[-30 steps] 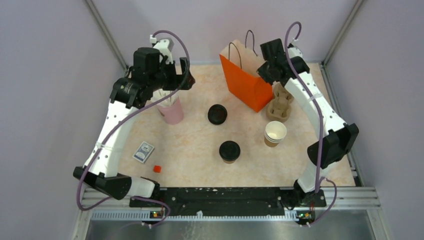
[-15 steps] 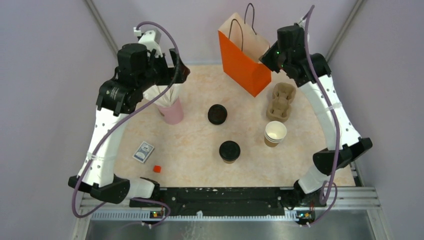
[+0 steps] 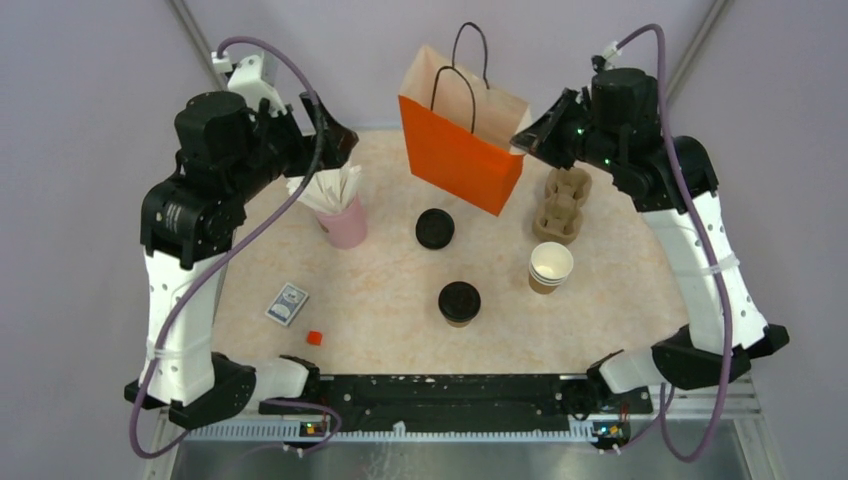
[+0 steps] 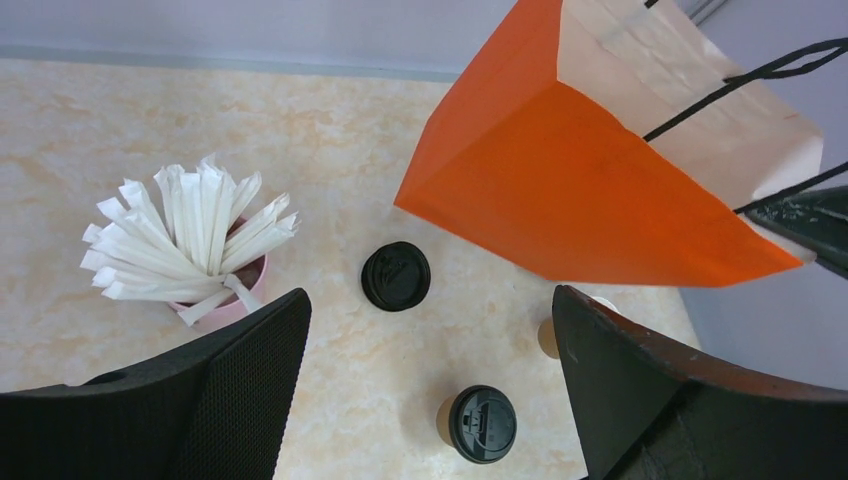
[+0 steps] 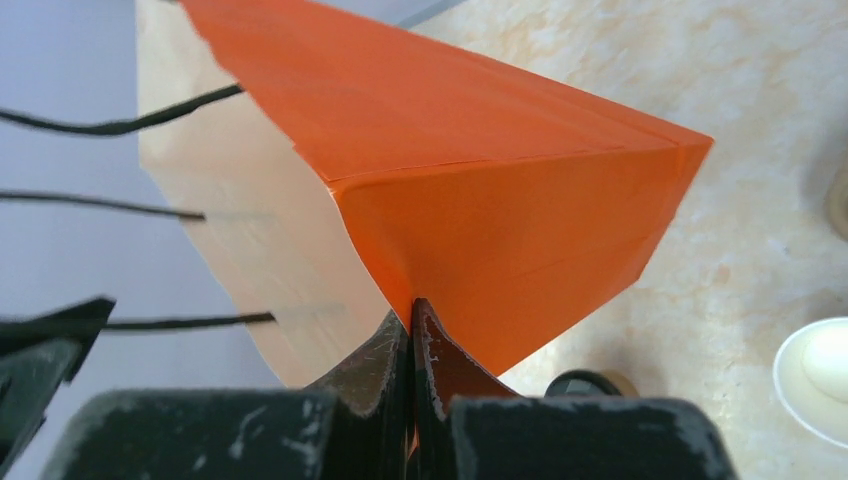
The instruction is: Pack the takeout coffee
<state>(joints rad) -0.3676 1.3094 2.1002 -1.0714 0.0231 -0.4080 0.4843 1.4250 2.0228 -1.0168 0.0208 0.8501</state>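
- The right gripper (image 5: 411,325) is clenched tight on the top edge of the orange bag (image 3: 455,160), with the paper pinched between its two fingers at the bag's right-hand corner.
- The bag hangs from that pinch at the far side of the table (image 3: 380,300), tilted, with its pale inside and black cord handles facing up and away. From the left wrist view its lower corner looks to be clear of the tabletop.
- The left gripper (image 4: 430,298) is spread wide and holds nothing. It sits high over the far-left part of the table, looking down on the scene.
- The takeout coffee (image 3: 459,302) stands upright on the table with its black lid on. It is near the middle, towards the near edge, well apart from the bag, and nothing touches it.
- A loose black lid (image 3: 435,228) lies flat just beyond the coffee, between it and the bag.
- To the right of the coffee stands a stack of lidless brown cups (image 3: 550,267), and beyond that a cardboard cup carrier (image 3: 562,205) sits below the right arm.
- On the far left a pink cup (image 3: 345,228) is stuffed with white paper-wrapped sticks (image 4: 185,240) that fan out over its rim.
- At the near left a small blue card (image 3: 287,303) lies flat, with a tiny red block (image 3: 314,338) just beside it, towards the near edge.
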